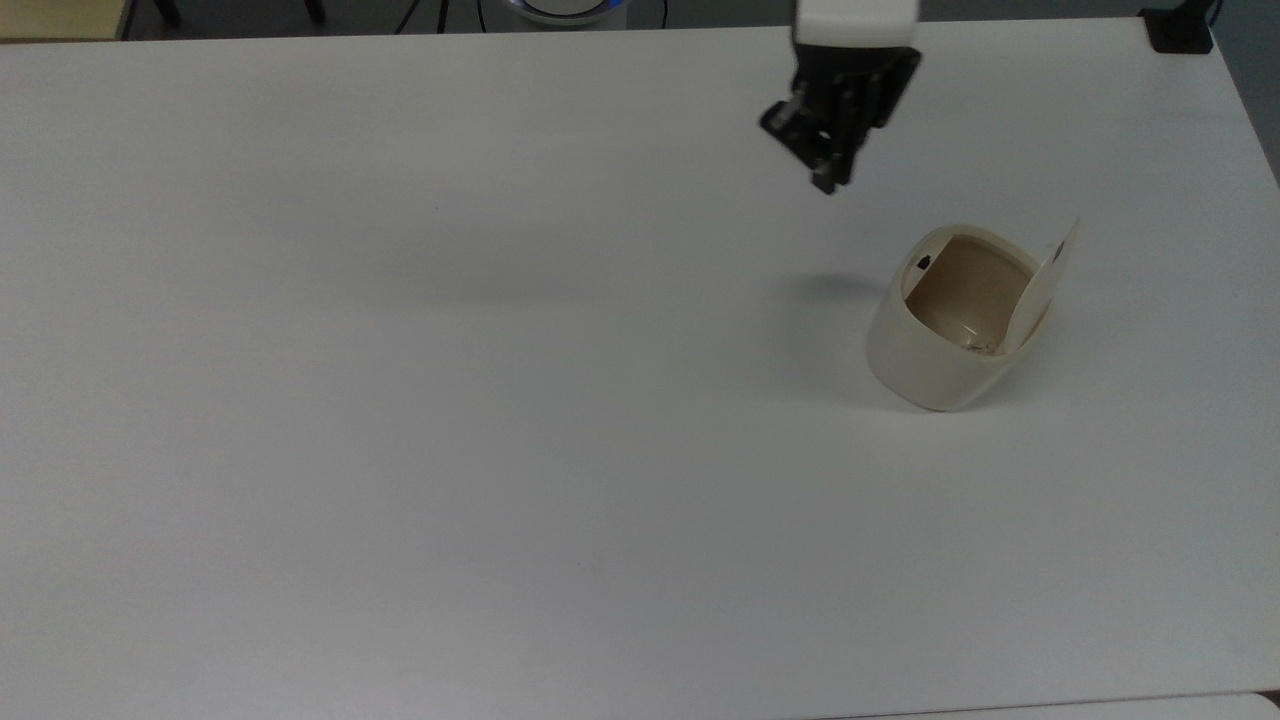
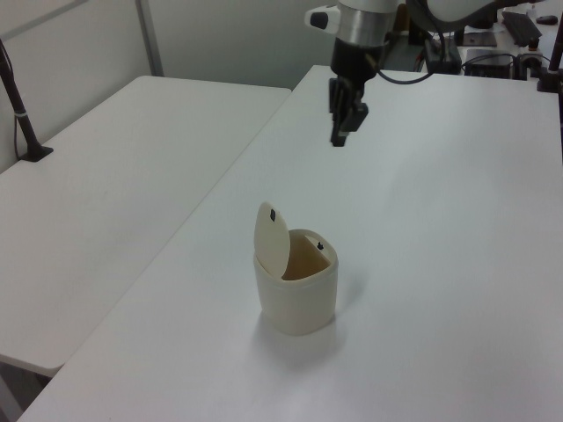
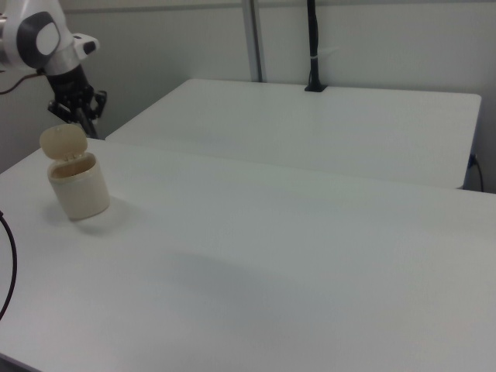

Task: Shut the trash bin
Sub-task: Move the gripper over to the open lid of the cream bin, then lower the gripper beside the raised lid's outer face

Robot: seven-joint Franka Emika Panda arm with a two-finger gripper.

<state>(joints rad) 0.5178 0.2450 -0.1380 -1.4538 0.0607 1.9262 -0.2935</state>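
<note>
Standing on the white table (image 1: pixel 400 400), toward the top view's right, the bin (image 1: pixel 935 355) is open: its lid (image 1: pixel 1040 285) is tipped up on the hinge at the far side from the black button (image 1: pixel 922 264). In the left view the bin (image 2: pixel 296 294) sits near the table's middle with the lid (image 2: pixel 271 237) upright on the left view's left.

By its look the bin is thin moulded plastic, so probably light and liable to slide or tip on the smooth top if shoved sideways. The lid is likely stiff but free on its hinge; no grasp seems needed. A downward push on the lid's outer face near its free upper edge should swing it shut, best pressed toward the button side so the body stays put.

The gripper (image 1: pixel 828 165) hangs above the table, apart from the bin, up and to the top view's left of it; its fingers look close together, nearly touching. In the right view it sits just behind the lid (image 3: pixel 63 143).

The hinge itself is hidden behind the lid, the bin's floor is hard to read, and whether the button latches the lid cannot be told.
</note>
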